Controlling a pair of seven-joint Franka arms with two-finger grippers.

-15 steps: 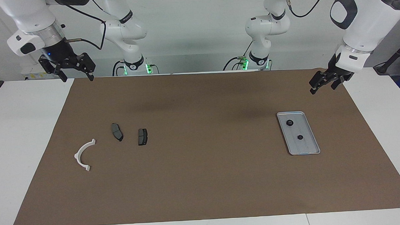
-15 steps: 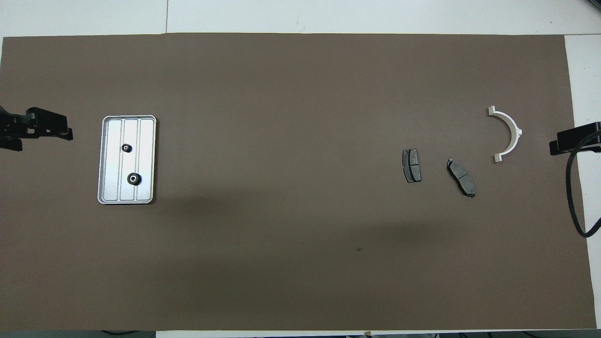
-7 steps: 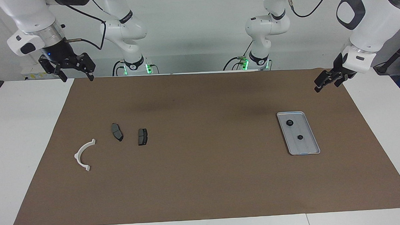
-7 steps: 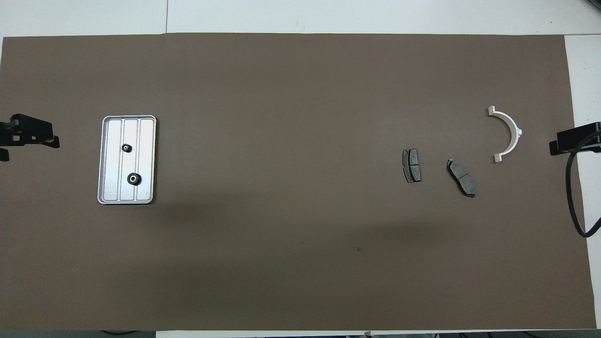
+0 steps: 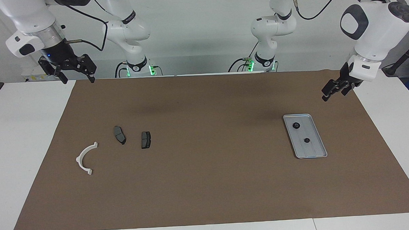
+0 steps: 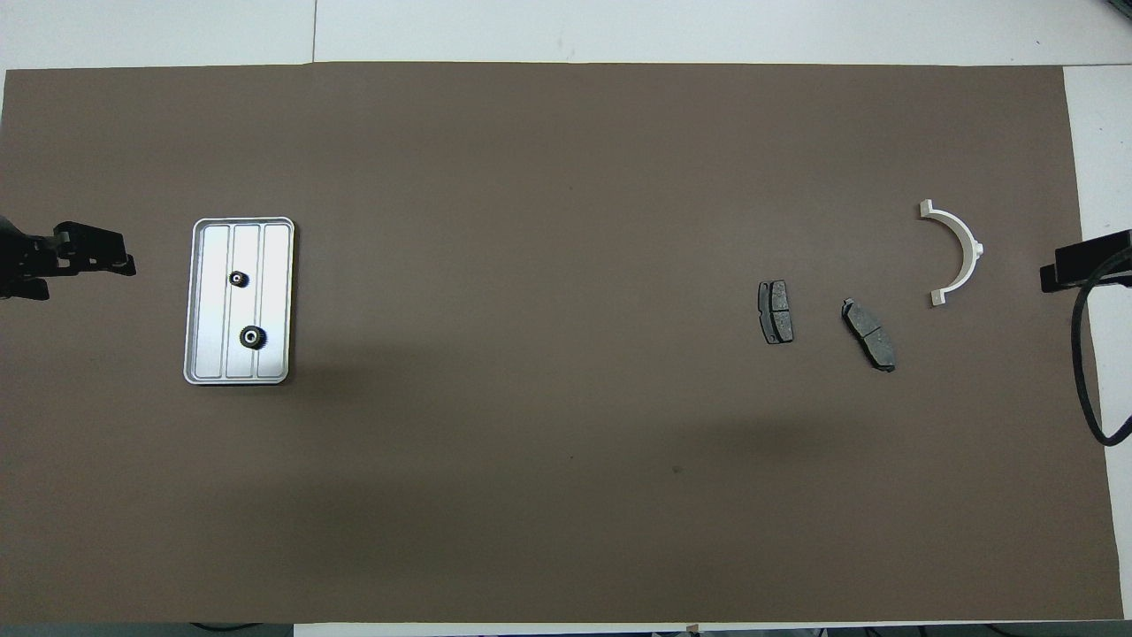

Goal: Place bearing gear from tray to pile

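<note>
The silver ridged tray [image 5: 314, 151] [image 6: 276, 301] lies on the mat toward the left arm's end. Two small black gears sit in it: one [image 5: 296, 125] [image 6: 253, 337] nearer the robots, the other [image 5: 306, 140] [image 6: 239, 279] farther. The pile lies toward the right arm's end: a white half-ring bracket [image 5: 85, 158] [image 6: 962, 248] and two dark brake pads [image 5: 119, 134] [image 5: 146, 140] [image 6: 776, 324] [image 6: 869, 334]. My left gripper [image 5: 333, 91] [image 6: 84, 270] hangs open and empty over the mat's edge beside the tray. My right gripper [image 5: 78, 79] [image 6: 1074, 270] waits open over the mat's edge.
A brown mat [image 5: 207, 183] [image 6: 548, 495] covers most of the white table [image 5: 25, 141]. A black cable [image 6: 1083, 372] loops down from the right arm over the mat's edge.
My left gripper drew back from the tray, then came toward it again and a little lower. The right gripper barely moved. Nothing on the mat moved.
</note>
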